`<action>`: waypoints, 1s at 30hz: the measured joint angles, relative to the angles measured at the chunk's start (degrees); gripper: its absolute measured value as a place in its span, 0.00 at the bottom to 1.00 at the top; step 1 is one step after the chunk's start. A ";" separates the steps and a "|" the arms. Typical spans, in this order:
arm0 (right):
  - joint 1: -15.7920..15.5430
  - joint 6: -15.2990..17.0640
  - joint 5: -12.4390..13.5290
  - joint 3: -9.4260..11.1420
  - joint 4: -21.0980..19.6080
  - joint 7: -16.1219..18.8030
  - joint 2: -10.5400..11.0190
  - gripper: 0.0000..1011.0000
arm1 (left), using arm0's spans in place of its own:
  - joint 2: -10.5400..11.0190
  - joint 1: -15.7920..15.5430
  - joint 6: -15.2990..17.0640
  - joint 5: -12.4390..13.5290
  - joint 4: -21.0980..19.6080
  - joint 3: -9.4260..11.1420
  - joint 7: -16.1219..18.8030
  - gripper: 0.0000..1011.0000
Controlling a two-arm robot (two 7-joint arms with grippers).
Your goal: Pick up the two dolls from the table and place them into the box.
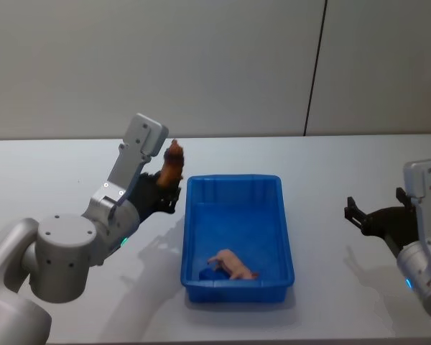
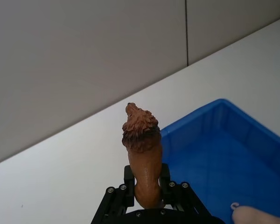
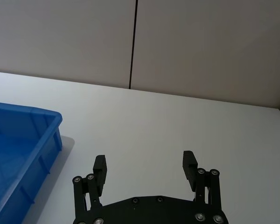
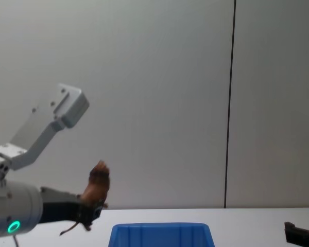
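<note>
Clamped in the left gripper [image 2: 144, 189]: a brown lion doll [image 2: 142, 144], upright, head topmost, lifted off the table [image 1: 72, 165]. Just beyond and to its right, the blue box [image 1: 237, 287], a pink doll [image 1: 233, 264] already inside. Farther right, idle past the box: right gripper [image 3: 145, 168], spread wide, holding nothing.

box [image 1: 237, 188]: glossy blue plastic | table [image 1: 330, 165]: smooth matt white | brown doll [image 2: 142, 149]: textured mane, smooth body

Even, bright light; soft shadows, perhaps slightly soft focus.
</note>
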 joint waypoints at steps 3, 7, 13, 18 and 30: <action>0.00 0.00 0.00 0.00 0.00 0.00 0.00 0.99 | 0.08 -0.28 -1.88 0.29 -0.32 -0.06 -2.09 0.31; 0.00 0.00 0.00 0.00 0.00 0.00 0.00 0.99 | 0.11 -0.74 -4.21 0.40 -0.49 -0.13 -4.88 0.31; 0.00 0.00 0.00 0.00 0.00 0.00 0.00 0.99 | -0.06 -1.73 -7.99 0.18 -0.20 -0.17 -10.17 0.33; 0.00 0.00 0.00 0.00 0.00 0.00 0.00 0.99 | -0.36 -2.58 -10.34 -0.43 0.53 -0.16 -13.99 0.48; 0.00 0.00 0.00 0.00 0.00 0.00 0.00 0.99 | -1.41 -5.00 -16.33 -2.55 4.02 0.07 -24.02 0.85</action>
